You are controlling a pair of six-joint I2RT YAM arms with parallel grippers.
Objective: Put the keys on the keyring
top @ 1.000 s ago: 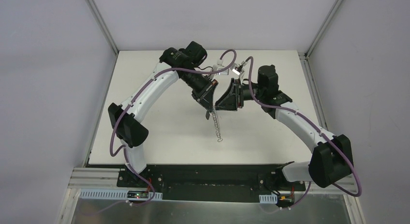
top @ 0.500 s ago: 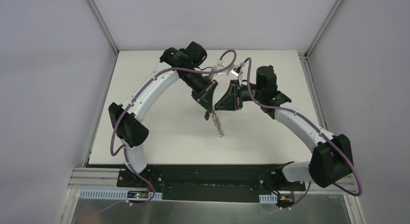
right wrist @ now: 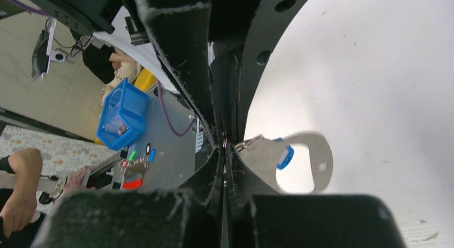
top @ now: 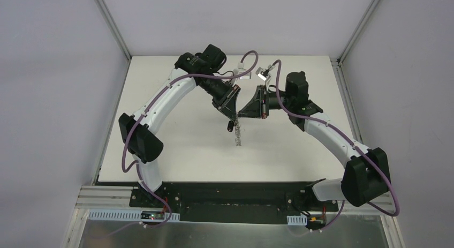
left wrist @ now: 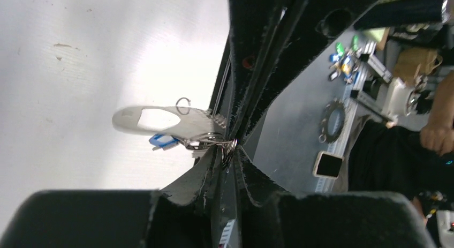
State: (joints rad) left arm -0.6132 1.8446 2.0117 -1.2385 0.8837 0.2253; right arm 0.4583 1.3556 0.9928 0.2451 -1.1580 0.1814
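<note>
The keyring (left wrist: 124, 120) hangs in the air above the white table (top: 176, 146), about mid-table, caught between the two claws. From the top camera it shows edge-on as a thin pale strip (top: 236, 134) dangling below the meeting fingertips. In the left wrist view its pale oval loop points away from the claws, with a small wire ring (left wrist: 183, 103) at its upper edge and a cluster of metal clips (left wrist: 206, 140) at the end nearest the fingertips. A blue tag (left wrist: 160, 141) sits just under the loop; the right wrist view shows that tag (right wrist: 285, 157) against the loop (right wrist: 324, 162).

The right claw (right wrist: 224, 151) is clamped tight, fingers together on the clip end of the keyring. The left claw (left wrist: 229, 154) stands very narrow, tips at the same clip cluster; whether it grips I cannot tell. The two claws meet tip to tip (top: 237, 117).
</note>
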